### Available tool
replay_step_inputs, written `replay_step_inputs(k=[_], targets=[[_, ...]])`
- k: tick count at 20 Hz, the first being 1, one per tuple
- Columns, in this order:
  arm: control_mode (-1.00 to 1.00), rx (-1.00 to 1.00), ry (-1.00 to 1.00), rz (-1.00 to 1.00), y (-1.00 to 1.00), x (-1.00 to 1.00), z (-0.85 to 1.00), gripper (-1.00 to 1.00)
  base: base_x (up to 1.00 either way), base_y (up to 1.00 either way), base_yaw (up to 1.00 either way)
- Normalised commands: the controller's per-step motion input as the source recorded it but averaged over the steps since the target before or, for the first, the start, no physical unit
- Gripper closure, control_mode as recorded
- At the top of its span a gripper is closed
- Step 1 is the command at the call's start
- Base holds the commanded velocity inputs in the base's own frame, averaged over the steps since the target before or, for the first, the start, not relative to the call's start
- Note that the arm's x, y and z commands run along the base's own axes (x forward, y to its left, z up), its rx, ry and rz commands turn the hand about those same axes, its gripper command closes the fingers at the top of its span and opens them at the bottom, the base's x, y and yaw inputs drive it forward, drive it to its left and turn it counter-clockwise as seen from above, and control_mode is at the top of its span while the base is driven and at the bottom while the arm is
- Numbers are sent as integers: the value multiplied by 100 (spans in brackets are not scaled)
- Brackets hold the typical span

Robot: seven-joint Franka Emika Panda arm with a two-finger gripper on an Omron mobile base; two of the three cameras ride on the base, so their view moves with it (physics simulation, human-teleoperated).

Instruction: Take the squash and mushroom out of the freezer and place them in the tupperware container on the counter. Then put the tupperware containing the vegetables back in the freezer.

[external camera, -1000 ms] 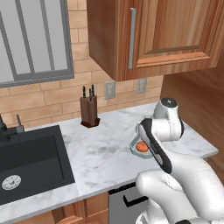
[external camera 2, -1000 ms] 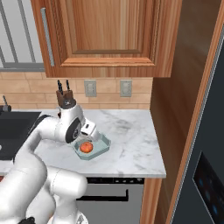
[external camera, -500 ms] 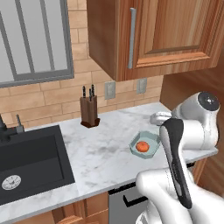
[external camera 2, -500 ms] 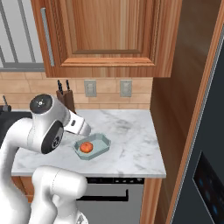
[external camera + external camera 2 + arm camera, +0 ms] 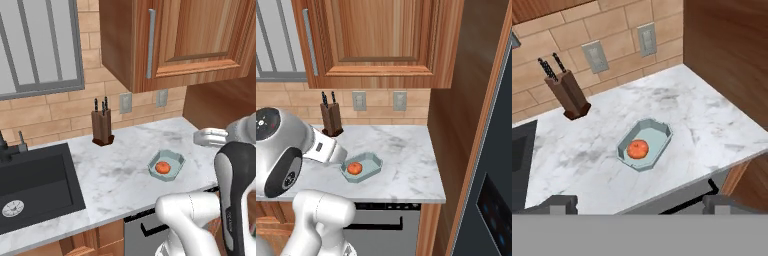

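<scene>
**Orange squash now lies free in the teal tray**

Orange-red squash (image 5: 638, 148) rests inside the tupperware container (image 5: 661, 133) on the marble counter (image 5: 712, 125). A second ago the arm hung low over that tray; since then it has swung up and back toward the robot's base, leaving the vegetable behind. The gripper (image 5: 639, 204) looks down on the tray from well above, fingertips (image 5: 562, 204) spread wide with nothing between them. I judge the first drop-off done, with the mushroom the next thing to fetch from the freezer (image 5: 491, 165), whose dark front stands just right of the counter.

Count: 1 squash, 1 tray, 1 knife block (image 5: 569, 95), 2 wall outlets (image 5: 595, 56), 1 black sink (image 5: 32, 187).
</scene>
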Motion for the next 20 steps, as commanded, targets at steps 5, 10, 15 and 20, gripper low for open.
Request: replay_step_inputs(k=[5, 10, 15, 20], targets=[[100, 0, 0, 0, 0, 0, 0, -100, -100, 0, -10], [100, 0, 0, 0, 0, 0, 0, -100, -100, 0, -17], [100, 0, 0, 0, 0, 0, 0, -100, -100, -2, -17], [100, 0, 0, 0, 0, 0, 0, -100, -71, -54, 4]])
